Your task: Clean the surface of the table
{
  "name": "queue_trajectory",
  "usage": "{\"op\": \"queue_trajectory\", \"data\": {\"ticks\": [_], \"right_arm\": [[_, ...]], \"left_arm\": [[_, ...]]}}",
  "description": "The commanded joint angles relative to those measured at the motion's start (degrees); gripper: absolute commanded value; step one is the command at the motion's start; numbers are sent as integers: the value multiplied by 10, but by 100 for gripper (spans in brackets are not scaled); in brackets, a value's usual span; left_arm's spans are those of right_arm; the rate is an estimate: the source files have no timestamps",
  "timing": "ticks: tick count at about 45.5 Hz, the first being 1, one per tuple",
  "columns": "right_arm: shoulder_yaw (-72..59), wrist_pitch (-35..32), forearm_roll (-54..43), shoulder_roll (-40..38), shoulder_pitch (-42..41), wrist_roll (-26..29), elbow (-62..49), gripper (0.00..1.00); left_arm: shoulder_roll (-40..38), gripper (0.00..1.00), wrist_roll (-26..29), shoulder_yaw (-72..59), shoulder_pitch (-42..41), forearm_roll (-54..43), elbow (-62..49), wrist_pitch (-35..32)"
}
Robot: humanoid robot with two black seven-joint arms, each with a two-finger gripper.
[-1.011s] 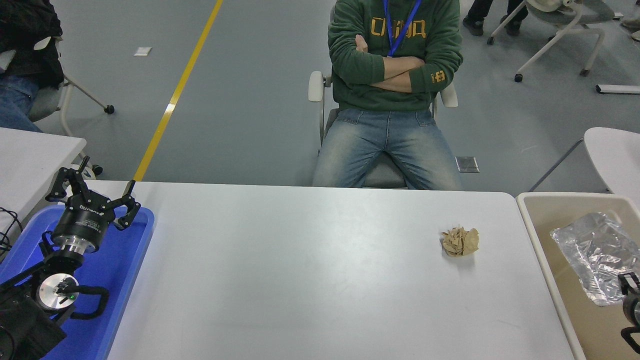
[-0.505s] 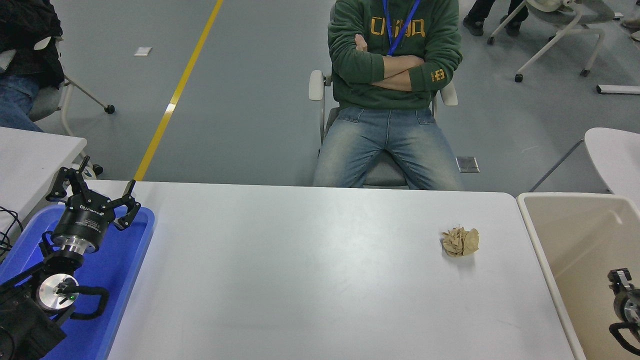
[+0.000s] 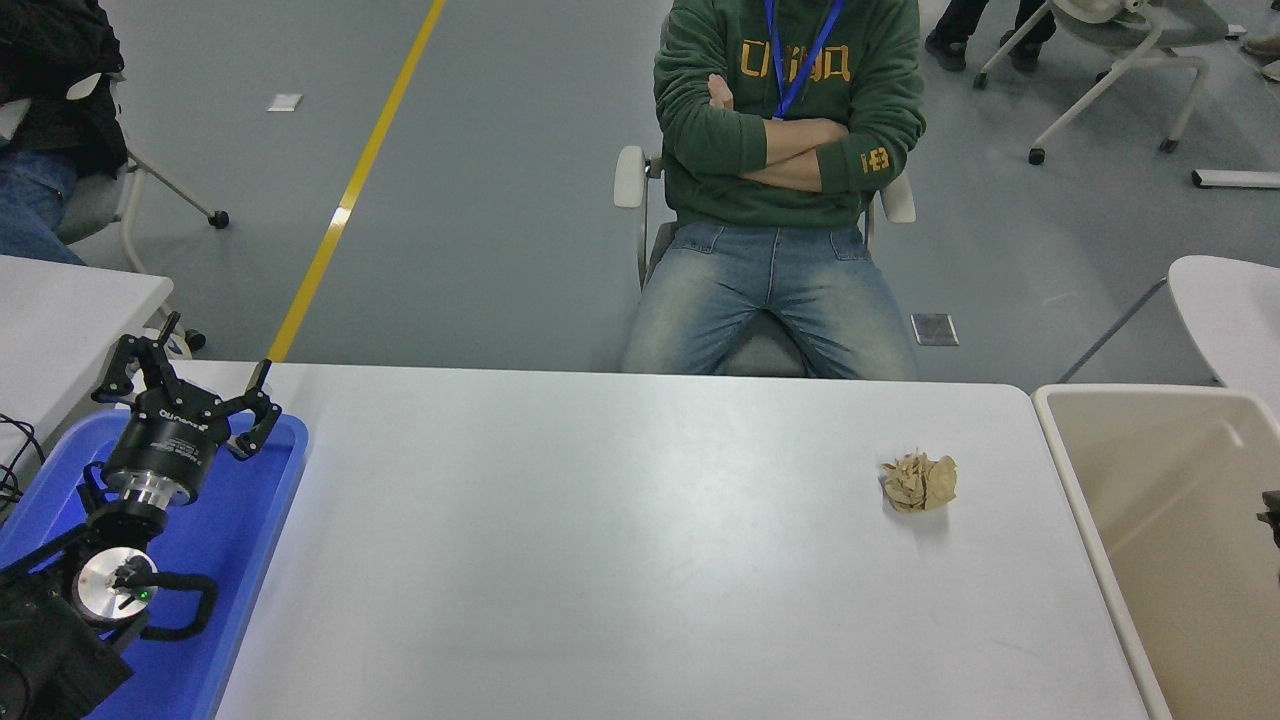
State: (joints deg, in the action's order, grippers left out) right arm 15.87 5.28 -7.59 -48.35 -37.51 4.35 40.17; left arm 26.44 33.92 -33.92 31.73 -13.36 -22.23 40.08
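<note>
The table surface is a wide matte white top. A crumpled ball of brown paper lies on its right part. My left gripper is parked open over a blue tray at the lower left, holding nothing. Only a small dark piece of my right gripper shows at the right edge, above the beige bin, well to the right of the paper ball.
The beige bin stands against the table's right end; what shows of its inside is bare. A person in a green hoodie sits with arms crossed at the far side. A small white table is at the left, and a rounded white tabletop at the right.
The crumpled foil seen over the bin one second ago no longer shows. My right gripper has drawn back to the right edge, almost out of view. The left arm has not moved.
</note>
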Motion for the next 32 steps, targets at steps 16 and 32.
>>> {"op": "queue_trajectory", "data": {"ticks": [16, 32], "right_arm": [[160, 13, 0, 50, 2, -2, 215, 100], [276, 35, 0, 239, 18, -28, 158, 100]], "left_arm": [[0, 100, 0, 0, 0, 0, 0, 0], [0, 100, 0, 0, 0, 0, 0, 0]]}}
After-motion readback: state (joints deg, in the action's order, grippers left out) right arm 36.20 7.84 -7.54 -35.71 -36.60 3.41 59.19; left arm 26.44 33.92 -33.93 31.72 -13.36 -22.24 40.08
